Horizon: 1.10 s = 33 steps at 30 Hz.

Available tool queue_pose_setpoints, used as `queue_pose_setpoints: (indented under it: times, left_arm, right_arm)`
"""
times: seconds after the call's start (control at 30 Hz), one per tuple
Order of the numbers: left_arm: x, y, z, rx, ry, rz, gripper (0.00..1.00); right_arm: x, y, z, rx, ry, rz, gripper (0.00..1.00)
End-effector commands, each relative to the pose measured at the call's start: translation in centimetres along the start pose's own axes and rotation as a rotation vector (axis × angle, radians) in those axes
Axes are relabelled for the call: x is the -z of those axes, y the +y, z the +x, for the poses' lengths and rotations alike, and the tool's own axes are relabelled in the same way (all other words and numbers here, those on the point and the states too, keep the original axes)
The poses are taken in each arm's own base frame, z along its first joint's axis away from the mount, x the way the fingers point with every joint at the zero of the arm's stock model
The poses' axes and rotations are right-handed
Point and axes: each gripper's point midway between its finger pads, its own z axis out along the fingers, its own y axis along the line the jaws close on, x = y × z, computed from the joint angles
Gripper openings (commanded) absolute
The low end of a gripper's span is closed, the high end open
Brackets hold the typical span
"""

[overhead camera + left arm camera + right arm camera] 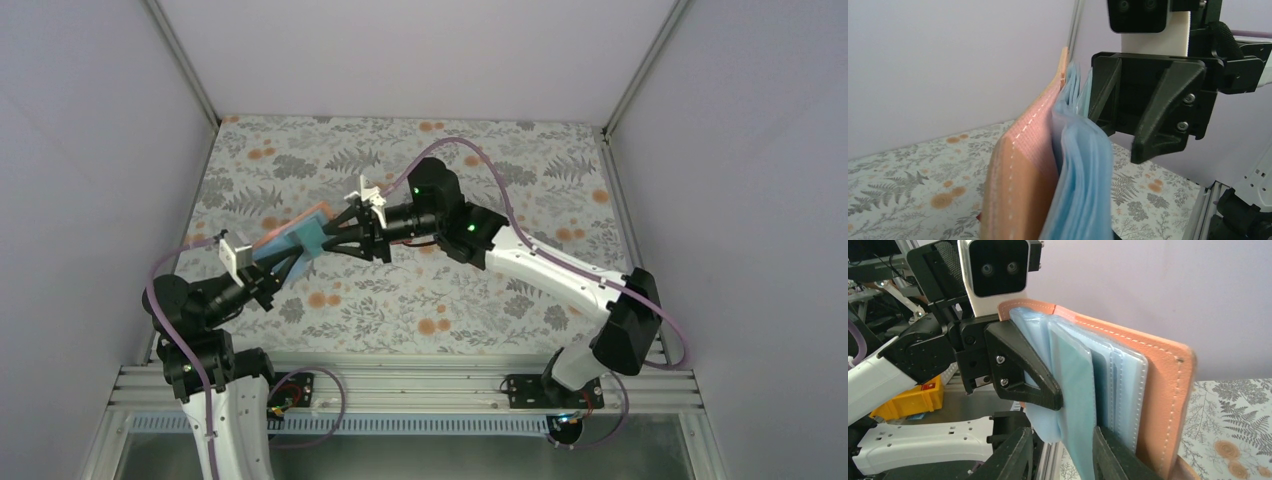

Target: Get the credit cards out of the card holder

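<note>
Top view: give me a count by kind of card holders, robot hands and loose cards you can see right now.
card holder: 1, held up off the table
hands: 2, the left hand and the right hand, both at the holder
loose cards: 1 partly in view
Total: 4

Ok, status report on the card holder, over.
Left gripper shut on card holder, held aloft. Right gripper open, straddling a blue inner sleeve. One card seen out, partly hidden on the table. Nothing in the way.

Soft even light, near foreground blurred
</note>
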Motion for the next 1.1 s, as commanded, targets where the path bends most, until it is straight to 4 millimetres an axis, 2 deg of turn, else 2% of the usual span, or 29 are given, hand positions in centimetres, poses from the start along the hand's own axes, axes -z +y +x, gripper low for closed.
queue_pose_setpoints:
  times: [0.0,0.2,0.3,0.4,0.47,0.77,0.9,1.0,1.07]
  left_arm:
    - [0.2,-1.2,-1.0,-0.052,-0.008,0.027,0.02]
    - [0.1,-0.8,-0.4,-0.034,0.001,0.027,0.02]
    - [0.0,-0.7,-0.4,-0.036,0.002,0.027,0.02]
    - [0.0,-0.6,-0.3,-0.036,0.004,0.025,0.02]
    - [0.0,-0.5,-0.2,-0.030,0.006,0.028,0.02]
    - [-0.1,-0.4,0.1,-0.035,0.015,0.039,0.02]
    - [0.0,-1.2,0.2,-0.074,0.022,0.080,0.02]
    - [0.1,-2.1,0.0,-0.112,0.031,0.118,0.02]
    - [0.2,-2.5,0.0,-0.128,0.040,0.135,0.02]
  right_arm:
    - [-0.4,0.8,-1.4,0.024,-0.023,-0.072,0.31]
    - [-1.0,1.4,-0.8,0.025,0.002,-0.123,0.22]
    - [-1.9,2.2,-0.5,0.038,0.035,-0.163,0.22]
    - [-3.4,1.5,0.2,0.040,0.086,-0.100,0.20]
    - [-3.6,1.8,0.4,0.049,0.085,-0.105,0.20]
    - [-1.9,4.1,0.0,0.113,0.035,-0.159,0.31]
    - [-0.9,2.4,-0.9,0.113,-0.028,-0.025,0.35]
    - [-0.5,2.2,-2.0,0.097,-0.083,0.015,0.36]
    - [-0.2,2.0,-2.0,0.085,-0.102,0.035,0.36]
